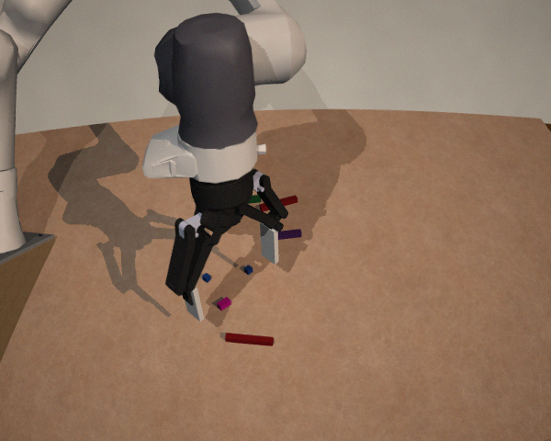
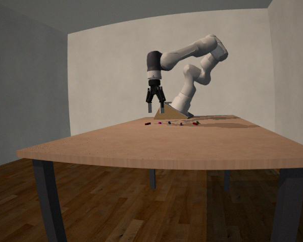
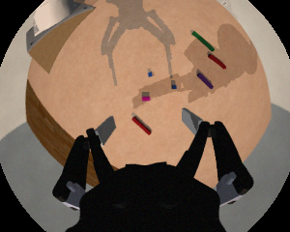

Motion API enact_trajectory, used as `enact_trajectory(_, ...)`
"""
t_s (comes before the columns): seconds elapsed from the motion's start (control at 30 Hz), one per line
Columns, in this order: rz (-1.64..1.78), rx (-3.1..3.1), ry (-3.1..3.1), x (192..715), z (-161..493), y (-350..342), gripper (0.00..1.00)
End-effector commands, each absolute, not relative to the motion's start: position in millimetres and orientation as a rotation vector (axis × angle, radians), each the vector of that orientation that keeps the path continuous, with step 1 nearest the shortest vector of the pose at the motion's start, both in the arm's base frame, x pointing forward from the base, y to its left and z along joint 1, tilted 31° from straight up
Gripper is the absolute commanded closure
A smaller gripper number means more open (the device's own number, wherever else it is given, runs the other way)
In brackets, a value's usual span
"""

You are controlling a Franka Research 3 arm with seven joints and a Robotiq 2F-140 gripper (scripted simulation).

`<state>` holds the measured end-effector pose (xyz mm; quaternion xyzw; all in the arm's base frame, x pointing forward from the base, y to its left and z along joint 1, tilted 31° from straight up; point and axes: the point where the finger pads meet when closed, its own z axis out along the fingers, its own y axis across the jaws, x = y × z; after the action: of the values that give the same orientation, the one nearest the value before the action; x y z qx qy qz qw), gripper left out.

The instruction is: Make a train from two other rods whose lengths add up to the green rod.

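Note:
My gripper (image 1: 235, 279) hangs open and empty above the table; it also shows in the wrist view (image 3: 148, 124) and in the exterior view (image 2: 155, 109). A red rod (image 1: 249, 338) lies flat nearest the front, below the fingers. A magenta rod (image 1: 224, 302) (image 3: 145, 97) lies just behind it. Two small blue rods (image 1: 207, 277) (image 1: 248, 269) lie apart from each other. A purple rod (image 1: 290, 233), a second red rod (image 1: 282, 200) and the green rod (image 3: 202, 42) lie farther back. In the top view the gripper hides most of the green rod (image 1: 254, 199).
The arm's base stands on a wooden block (image 1: 5, 289) at the table's left. All rods sit in one loose group near the table's middle, well away from its edges.

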<state>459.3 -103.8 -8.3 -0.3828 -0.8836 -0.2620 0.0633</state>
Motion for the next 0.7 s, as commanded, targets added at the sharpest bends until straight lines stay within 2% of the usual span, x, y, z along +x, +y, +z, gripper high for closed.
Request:
enact_trajectory(0.0, -0.795, -1.159, -2.666, 460.1, -7.8, -103.2, 0.00)
enact_trajectory(0.67, -0.792, -1.182, -2.651, 460.9, -5.7, -100.0, 0.00)
